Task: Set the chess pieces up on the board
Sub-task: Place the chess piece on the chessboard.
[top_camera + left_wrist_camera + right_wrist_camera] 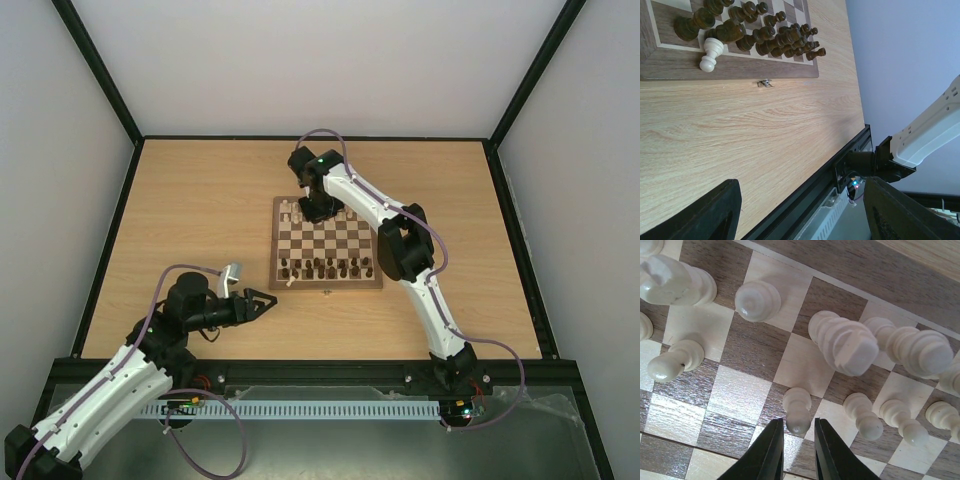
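The board (325, 287) lies mid-table, with dark pieces (325, 267) along its near rows and pale chess pieces at the far rows. My right gripper (318, 210) hovers over the far-left part. In the right wrist view its fingers (776, 440) stand slightly apart on either side of a pale pawn's (797, 407) head, with thin gaps on both sides; the right gripper (798, 423) is open and the pawn stands upright on a dark square. My left gripper (268, 300) is open and empty, just off the board's near-left corner. One pale pawn (711, 52) rests on the board's border.
Around the pawn stand other pale pieces: a tall one (847, 342) to the upper right, pawns (862, 415) to the right and one (675, 360) to the left. The board's metal clasp (764, 83) faces the near side. A black frame rail (840, 160) edges the table.
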You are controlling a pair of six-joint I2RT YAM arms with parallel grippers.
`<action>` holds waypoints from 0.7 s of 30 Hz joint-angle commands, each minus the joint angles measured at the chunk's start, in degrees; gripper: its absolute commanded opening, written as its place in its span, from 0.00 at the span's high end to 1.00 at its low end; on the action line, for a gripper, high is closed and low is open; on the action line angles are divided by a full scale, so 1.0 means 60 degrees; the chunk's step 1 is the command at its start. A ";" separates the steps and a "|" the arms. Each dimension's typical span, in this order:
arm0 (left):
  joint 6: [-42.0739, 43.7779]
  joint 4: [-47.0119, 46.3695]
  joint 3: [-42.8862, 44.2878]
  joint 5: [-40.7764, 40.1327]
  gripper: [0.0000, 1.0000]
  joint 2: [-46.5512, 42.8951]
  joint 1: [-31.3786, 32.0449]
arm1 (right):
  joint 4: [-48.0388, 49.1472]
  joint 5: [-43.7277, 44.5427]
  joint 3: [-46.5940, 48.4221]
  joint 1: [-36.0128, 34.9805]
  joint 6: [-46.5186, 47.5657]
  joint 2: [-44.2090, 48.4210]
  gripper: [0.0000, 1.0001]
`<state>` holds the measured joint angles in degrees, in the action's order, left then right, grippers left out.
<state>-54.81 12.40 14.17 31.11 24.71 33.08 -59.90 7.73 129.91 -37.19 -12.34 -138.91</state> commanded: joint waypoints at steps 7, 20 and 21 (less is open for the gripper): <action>0.0272 -0.0002 0.0130 0.0103 0.28 0.0057 -0.0117 | 0.0719 -0.0008 -0.0623 -0.0070 -0.0138 0.1476 0.74; 0.1188 0.0186 0.0303 -0.1205 0.26 0.1206 -0.0147 | 0.4520 -0.1544 -0.7187 -0.1582 -0.1045 0.6697 0.67; 0.1391 -0.0076 0.0398 -0.1495 0.29 0.1903 -0.0087 | 0.4388 -0.1303 -0.7798 -0.2199 -0.1024 0.6689 0.68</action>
<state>-49.65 14.70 15.09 25.67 30.46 32.53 -36.21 1.76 91.66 -45.78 -17.37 -97.38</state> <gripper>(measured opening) 0.750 0.330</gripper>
